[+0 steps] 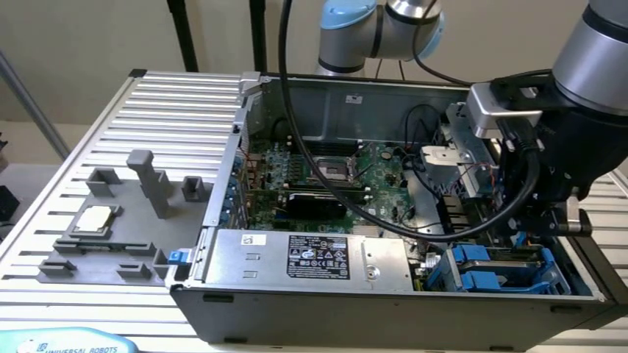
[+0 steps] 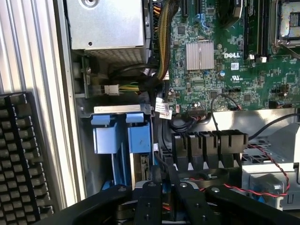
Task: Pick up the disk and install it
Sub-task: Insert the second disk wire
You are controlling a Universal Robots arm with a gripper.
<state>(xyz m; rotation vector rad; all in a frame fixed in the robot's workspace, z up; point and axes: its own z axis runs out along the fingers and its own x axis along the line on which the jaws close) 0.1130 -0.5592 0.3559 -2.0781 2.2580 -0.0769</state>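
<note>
Reached down from above with the arm (image 1: 601, 66) into the open computer case (image 1: 393, 309), wrist turned so the gripper (image 2: 168, 188) pointed at the case floor, over the case corner at the exterior view's lower right. Showed both black fingers (image 2: 149, 201) drawn together with just a slim gap between the tips and something most likely clamped there. Hung directly over the drive bay, just beside the disk (image 2: 139, 139). Held the disk (image 1: 496, 281) upright in its blue carrier in that bay at the same case corner, next to a second blue carrier (image 2: 105, 138). Lay close to the grey power supply box (image 1: 304, 254), which ran along the case's near edge. Showed the green motherboard (image 1: 324, 176) across the case floor, with a thick black cable (image 1: 294, 147) draped from above over it toward the wrist. Stood on a slatted metal table (image 1: 176, 103), with a grey fixture plate (image 1: 108, 243) near the table's edge at the exterior view's left, carrying a small silver chip (image 1: 93, 219).
</note>
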